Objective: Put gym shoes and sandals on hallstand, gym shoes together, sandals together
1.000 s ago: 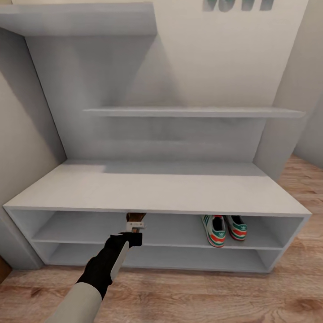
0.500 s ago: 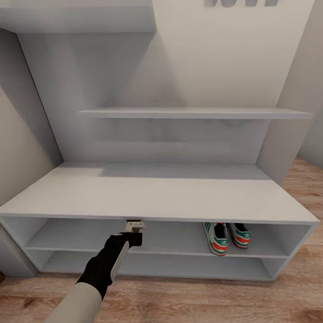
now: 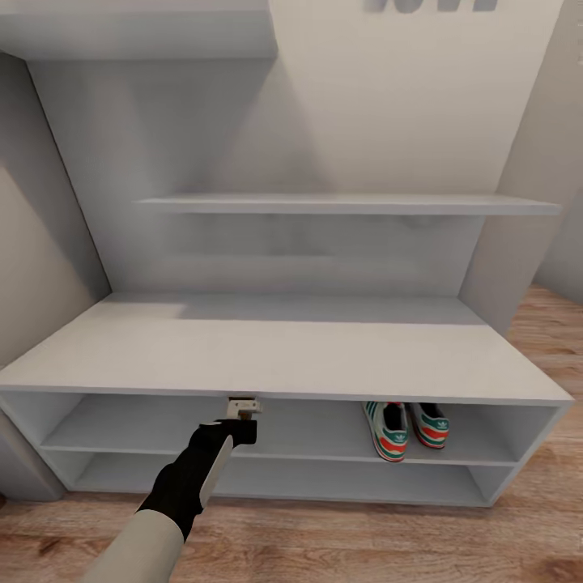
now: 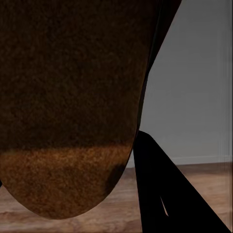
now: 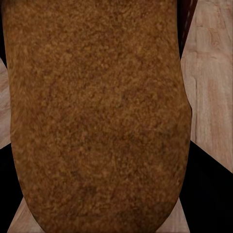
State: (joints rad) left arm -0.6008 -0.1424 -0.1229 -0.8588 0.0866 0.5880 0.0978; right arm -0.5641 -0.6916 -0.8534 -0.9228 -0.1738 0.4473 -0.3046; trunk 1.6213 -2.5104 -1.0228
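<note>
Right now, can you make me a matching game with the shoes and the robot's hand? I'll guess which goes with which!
Things:
1. gym shoes
2. sandal
3. corridor floor
4. left gripper

Places and colours:
A. light brown wood planks
B. dark brown sole, close up beside a black finger
C. side by side on the upper open shelf, towards the right end
D. poked in just under the front edge of the bench top

Pairs: 1-C, 2-B, 3-A, 4-D
</note>
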